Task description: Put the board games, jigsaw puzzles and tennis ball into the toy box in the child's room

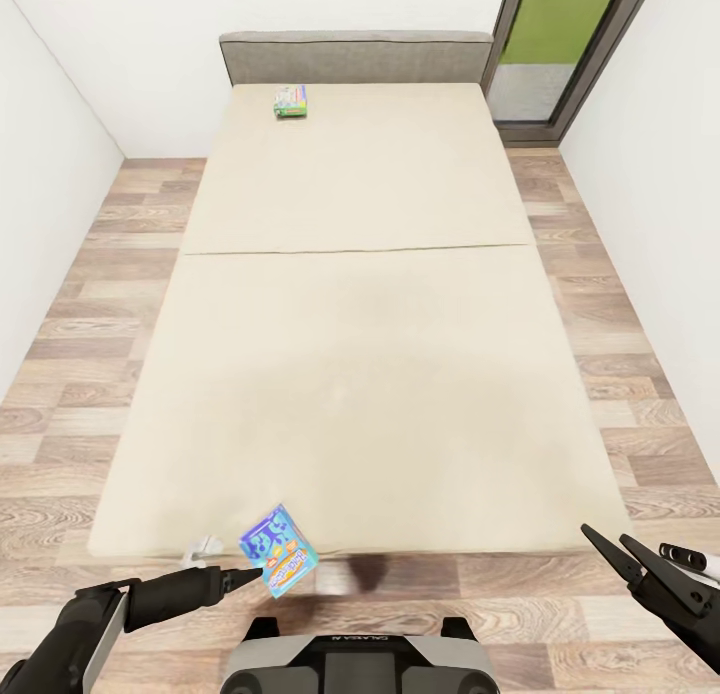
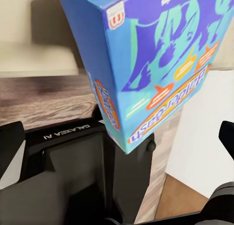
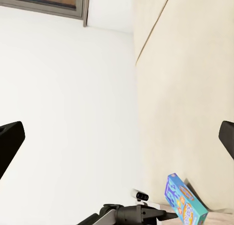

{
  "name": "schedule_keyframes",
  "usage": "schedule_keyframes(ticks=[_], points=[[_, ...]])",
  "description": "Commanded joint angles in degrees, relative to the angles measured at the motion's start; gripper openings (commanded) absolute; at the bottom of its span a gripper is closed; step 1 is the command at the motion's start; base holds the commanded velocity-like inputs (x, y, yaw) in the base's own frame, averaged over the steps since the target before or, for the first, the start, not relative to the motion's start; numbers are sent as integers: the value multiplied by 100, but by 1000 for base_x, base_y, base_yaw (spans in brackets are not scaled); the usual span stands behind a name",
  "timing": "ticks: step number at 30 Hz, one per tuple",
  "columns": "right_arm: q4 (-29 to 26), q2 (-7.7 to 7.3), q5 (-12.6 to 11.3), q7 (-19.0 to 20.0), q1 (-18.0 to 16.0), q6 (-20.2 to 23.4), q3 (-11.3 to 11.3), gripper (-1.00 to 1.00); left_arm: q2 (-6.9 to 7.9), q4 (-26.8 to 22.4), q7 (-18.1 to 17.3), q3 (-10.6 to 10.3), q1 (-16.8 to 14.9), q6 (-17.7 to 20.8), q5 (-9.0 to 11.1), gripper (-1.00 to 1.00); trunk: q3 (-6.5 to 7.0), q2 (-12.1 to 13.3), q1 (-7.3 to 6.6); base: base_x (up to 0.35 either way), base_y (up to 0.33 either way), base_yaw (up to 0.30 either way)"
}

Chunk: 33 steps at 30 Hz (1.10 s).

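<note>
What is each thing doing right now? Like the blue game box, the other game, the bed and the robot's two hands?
Blue board game: resting at the bed's near edge, not held, between the left gripper's open fingers.
Left gripper: open at the blue board game.
Right gripper: open, holding nothing.
Green board game: lying flat at the bed's far end, near the headboard.
Bed: bare cream mattress, one game at each end.

The bed (image 1: pixel 350 324) runs away from the robot, with its headboard (image 1: pixel 355 58) at the far end against the wall. One board game (image 1: pixel 290 101) lies on the bed near the headboard, left of centre. A second game box (image 1: pixel 277 551) sits at the left hand (image 1: pixel 243 577), over the bed's near edge. The right hand (image 1: pixel 625 557) is off the bed's near right corner, above the floor (image 1: pixel 620 374). A doorway (image 1: pixel 560 54) stands right of the headboard.
</note>
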Motion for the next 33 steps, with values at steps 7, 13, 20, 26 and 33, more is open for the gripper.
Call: schedule_keyframes(ticks=[7,13,20,26,33], points=[[-1,-2,-30,-7,2,36,60,100,-1,-2,-11,5,-1,61,21,100,-2,-2,1,0,-124,0],[-1,-2,-30,-7,2,-64,159,100,2,-1,-9,5,-1,64,21,100,-2,-2,1,0,-72,0],[-1,-2,-30,-9,2,-320,217,100,7,-4,-9,12,-1,64,27,100,-2,-2,1,0,-18,0],[-1,31,-30,-42,2,-407,273,100,41,-7,-43,47,-1,48,47,100,-2,-2,1,0,-5,0],[-1,212,-14,-42,2,-568,374,100,26,-11,-268,157,-1,52,51,100,-2,-2,1,0,0,0]])
